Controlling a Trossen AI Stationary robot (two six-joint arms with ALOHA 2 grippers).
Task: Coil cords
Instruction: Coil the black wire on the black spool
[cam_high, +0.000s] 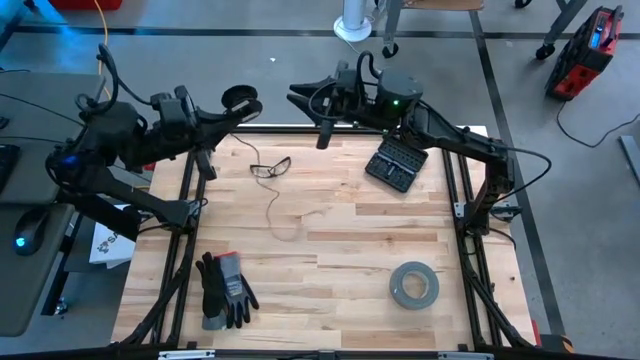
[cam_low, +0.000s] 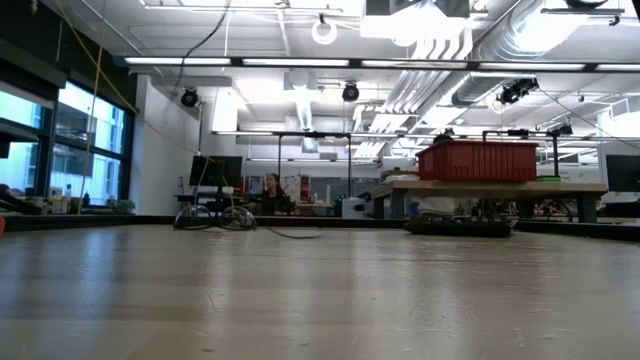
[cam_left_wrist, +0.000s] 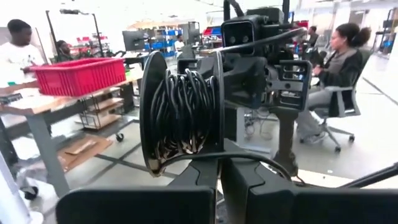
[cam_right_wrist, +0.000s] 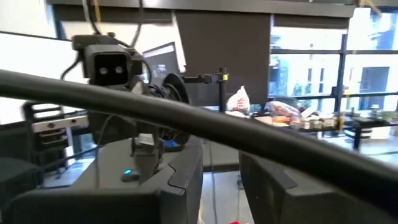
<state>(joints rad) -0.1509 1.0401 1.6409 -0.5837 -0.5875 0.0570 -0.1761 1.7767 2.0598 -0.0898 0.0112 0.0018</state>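
Spool (cam_left_wrist: 183, 112) held up off the table's far-left edge, gripped by L gripper (cam_left_wrist: 217, 177), fingers closed on its lower rim. L wrist view shows what no other view does: dark cord (cam_left_wrist: 186, 109) wound in many turns between the spool's two flanges, a strand leaving the bottom of the reel. High view shows the spool (cam_high: 240, 97) only as a small black disc past the table's back edge, at the tip of the L gripper (cam_high: 228, 112).

High view shows the loose cord (cam_high: 272, 195): thin line on the wooden table (cam_high: 330, 290), past a pair of glasses near the back, then trailing toward the centre. Low view shows it too, beside the glasses.

R gripper (cam_high: 300, 97) raised near the back edge, facing the spool, well apart from it; fingers (cam_right_wrist: 186, 168) part-open with a gap, nothing between them.

Other items, high view: black case (cam_high: 396, 163) of small parts under R arm, contents too small to tell; grey tape roll (cam_high: 414, 285) front right; dark gloves (cam_high: 224, 290) front left.

Red bin (cam_left_wrist: 79, 74) on a bench in L wrist view; contents hidden. People seated behind. No legible writing.
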